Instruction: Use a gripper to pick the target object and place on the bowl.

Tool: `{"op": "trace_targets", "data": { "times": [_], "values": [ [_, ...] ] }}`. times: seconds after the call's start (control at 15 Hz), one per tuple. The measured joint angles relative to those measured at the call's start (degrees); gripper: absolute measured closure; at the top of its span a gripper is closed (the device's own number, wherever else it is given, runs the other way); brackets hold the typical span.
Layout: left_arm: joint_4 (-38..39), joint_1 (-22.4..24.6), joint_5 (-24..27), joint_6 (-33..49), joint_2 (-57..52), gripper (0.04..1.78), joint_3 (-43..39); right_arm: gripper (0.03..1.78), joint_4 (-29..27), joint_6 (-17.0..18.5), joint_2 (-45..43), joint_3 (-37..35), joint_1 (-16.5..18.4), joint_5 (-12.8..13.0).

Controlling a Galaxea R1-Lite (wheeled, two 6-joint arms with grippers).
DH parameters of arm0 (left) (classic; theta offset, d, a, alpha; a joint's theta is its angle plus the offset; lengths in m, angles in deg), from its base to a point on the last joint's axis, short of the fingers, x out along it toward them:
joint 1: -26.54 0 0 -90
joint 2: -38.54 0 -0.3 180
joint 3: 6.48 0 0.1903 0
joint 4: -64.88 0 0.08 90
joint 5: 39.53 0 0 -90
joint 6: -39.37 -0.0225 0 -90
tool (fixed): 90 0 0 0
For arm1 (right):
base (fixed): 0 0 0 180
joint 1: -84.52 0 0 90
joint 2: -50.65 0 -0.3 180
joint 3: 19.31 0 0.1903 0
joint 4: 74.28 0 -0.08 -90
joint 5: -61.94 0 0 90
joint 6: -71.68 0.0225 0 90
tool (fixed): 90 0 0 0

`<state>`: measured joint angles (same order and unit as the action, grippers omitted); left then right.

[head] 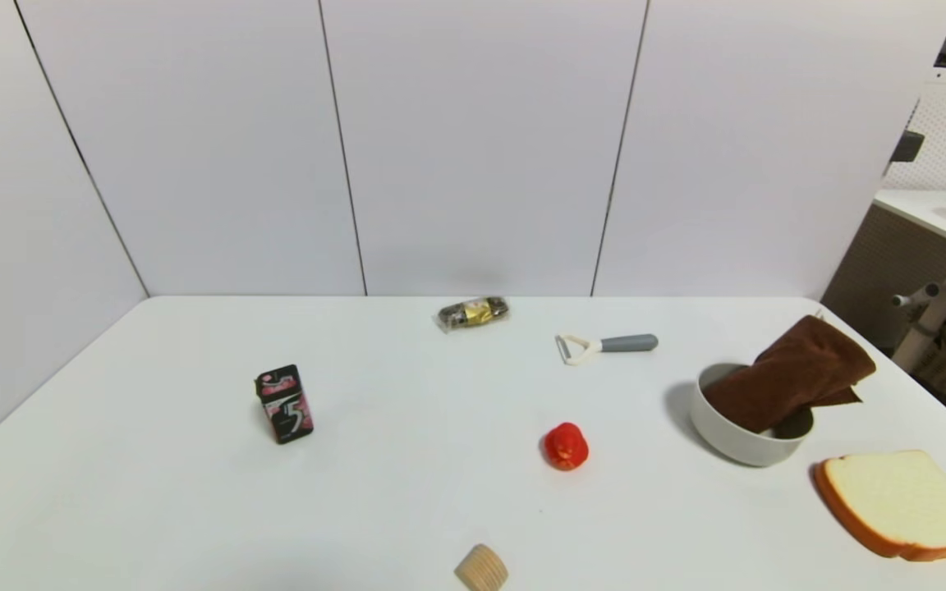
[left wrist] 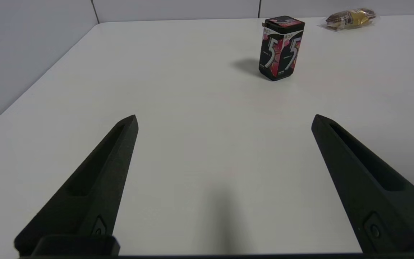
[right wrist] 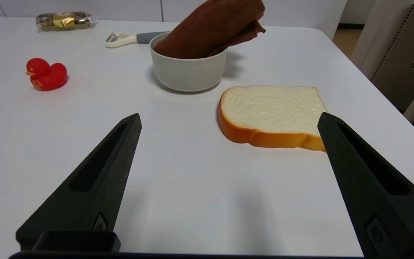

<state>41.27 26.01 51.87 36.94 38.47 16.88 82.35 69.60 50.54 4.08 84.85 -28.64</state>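
While both arms hung low over the near edge of the surface point(head: 407, 394), out of the head view, only the wrist views showed them.

Right tool point(right wrist: 228, 122): fingers wide apart, holding nothing, low above the surface, pointed at the bread point(right wrist: 270, 115) and the bowl point(right wrist: 188, 73) beyond.
Left tool point(left wrist: 225, 120): fingers wide apart, holding nothing, low above the surface, aimed toward the gum box point(left wrist: 281, 47).
Towel point(head: 789, 373): lay in the bowl, one end down inside, the other sticking up past the far rim.
Bowl: stood at the right of the surface, just beyond the bread.
Head view only: wooden block point(head: 481, 568) at the near edge.
Seen in several views: red duck point(head: 565, 446), peeler point(head: 604, 345), wrapped snack point(head: 473, 313).
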Motion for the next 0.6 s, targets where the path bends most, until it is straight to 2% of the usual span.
{"op": "trace_targets", "data": {
  "times": [0.6],
  "values": [
    [0.0, 0.0, 0.0, 0.0, 0.0, 0.11, 0.0, 0.12, -0.1, 0.9, 0.0, 0.0, 0.0, 0.2]
  ]
}}
